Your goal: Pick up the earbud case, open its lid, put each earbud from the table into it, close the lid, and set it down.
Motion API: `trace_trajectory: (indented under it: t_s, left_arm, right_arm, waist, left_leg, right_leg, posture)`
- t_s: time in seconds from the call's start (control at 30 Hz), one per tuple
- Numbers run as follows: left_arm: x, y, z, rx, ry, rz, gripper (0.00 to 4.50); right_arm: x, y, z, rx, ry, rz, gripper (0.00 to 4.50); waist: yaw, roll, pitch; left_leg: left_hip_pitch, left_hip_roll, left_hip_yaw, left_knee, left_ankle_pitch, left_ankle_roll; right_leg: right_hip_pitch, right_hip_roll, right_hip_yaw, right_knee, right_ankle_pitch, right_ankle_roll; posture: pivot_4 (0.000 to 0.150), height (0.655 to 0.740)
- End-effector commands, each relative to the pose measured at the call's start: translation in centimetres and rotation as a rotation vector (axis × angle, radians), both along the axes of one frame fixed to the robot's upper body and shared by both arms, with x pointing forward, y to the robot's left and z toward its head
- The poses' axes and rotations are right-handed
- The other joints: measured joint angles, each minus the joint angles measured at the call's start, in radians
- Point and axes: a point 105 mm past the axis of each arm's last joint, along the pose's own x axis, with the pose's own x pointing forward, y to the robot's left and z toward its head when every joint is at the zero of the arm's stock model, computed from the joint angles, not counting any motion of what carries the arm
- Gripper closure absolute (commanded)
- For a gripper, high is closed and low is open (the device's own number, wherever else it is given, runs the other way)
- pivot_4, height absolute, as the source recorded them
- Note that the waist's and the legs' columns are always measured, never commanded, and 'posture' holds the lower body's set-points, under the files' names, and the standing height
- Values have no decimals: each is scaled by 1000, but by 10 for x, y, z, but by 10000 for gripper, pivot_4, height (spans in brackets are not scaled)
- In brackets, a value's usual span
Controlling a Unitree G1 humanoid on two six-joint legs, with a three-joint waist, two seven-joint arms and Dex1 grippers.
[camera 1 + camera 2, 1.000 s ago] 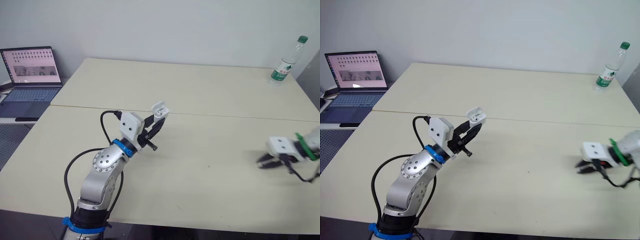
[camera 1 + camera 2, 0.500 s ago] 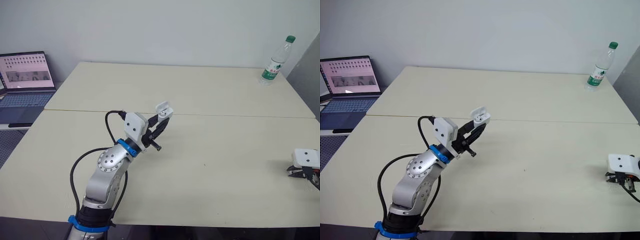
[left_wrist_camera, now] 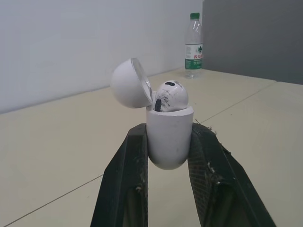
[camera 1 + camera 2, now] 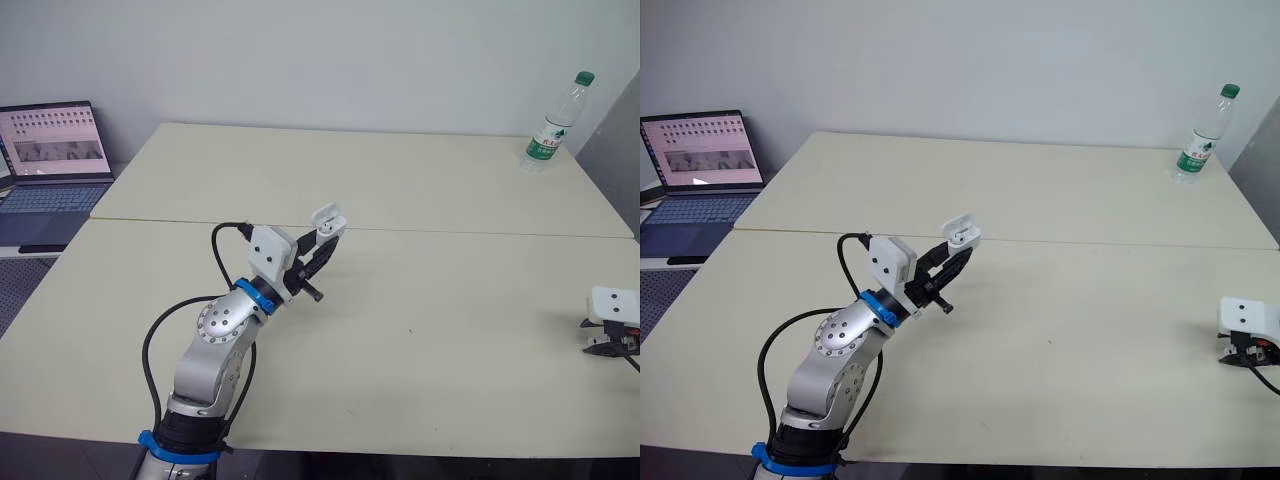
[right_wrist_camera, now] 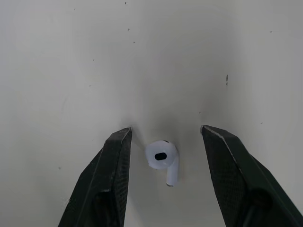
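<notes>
Left eye view: measured against the water bottle (image 4: 555, 120) at the far right corner, the right gripper (image 4: 612, 322) stands nearer the right edge of the table (image 4: 450, 300) than it did one second ago, and it has barely shifted over the last half second. The left gripper (image 4: 318, 245) holds the earbud case (image 4: 326, 218) raised above the table's middle left, as before.

Surroundings: an open laptop (image 4: 55, 160) with a lit screen sits on a lower surface beyond the table's left side, well apart from both arms. A seam runs across the tabletop behind the raised case.

Right wrist view: the right gripper's fingers (image 5: 111, 175) are partly open, low over the tabletop. A loose earbud (image 5: 162, 158), white with a dark oval port, lies between them, its stem pointing back toward the wrist.

Left wrist view: the case is white, rounded and upright, clamped at its sides between the two black fingers (image 3: 130, 170). Its lid (image 3: 130, 83) is tipped back on the hinge. One seated earbud (image 3: 169, 96), smudged with dark marks, protrudes from the open top.
</notes>
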Motion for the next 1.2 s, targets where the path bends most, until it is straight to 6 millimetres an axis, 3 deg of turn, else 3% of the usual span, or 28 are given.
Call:
trace_trajectory:
  t_s: [0.03, 0.67, 0.77, 0.9, 1.1, 1.2]
  left_arm:
    - [-6, -4, 15, -13, -60, -19, 37232]
    - [-7, -9, 14, -17, -58, -29, 37232]
    - [-6, -10, 15, -18, -59, -31, 37232]
    - [-7, -10, 14, -17, -59, -37, 37232]
    - [-8, -9, 12, -7, -55, -47, 37232]
    - [-8, -9, 12, -3, -55, -54, 37232]
  right_arm:
    - [-11, -11, -2, -42, 67, -26, 20378]
    - [1, -5, 0, -45, 28, 11, 20378]
    - [4, -3, -1, -29, 21, -3, 26521]
    - [4, -2, -1, -25, 19, -5, 40635]
    - [16, 10, 4, 34, -24, -9, 41164]
    - [35, 45, 16, 165, -79, 14, 41164]
  waist:
    - [2, 0, 0]
    - [1, 0, 0]
    - [-1, 0, 0]
    - [-2, 0, 0]
    - [-3, -1, 0]
    - [-8, -1, 0]
  left_leg:
    - [0, 0, 0, 0, 0, 0]
    - [0, 0, 0, 0, 0, 0]
    - [0, 0, 1, 0, 0, 0]
    - [0, 0, 1, 0, 0, 0]
    - [1, 0, 1, 0, 0, 0]
    - [1, 1, 2, 0, 0, 0]
  right_leg:
    - [0, 0, 0, 0, 0, 0]
    - [0, 0, 0, 0, 0, 0]
    - [0, 0, 1, 0, 0, 0]
    - [0, 0, 1, 0, 0, 0]
    - [0, 0, 1, 0, 0, 0]
    - [0, 0, 1, 0, 0, 0]
  posture:
    - [1500, 7400]
    - [1500, 7400]
    - [1500, 7400]
    - [1500, 7400]
    - [1500, 7400]
    - [1500, 7400]
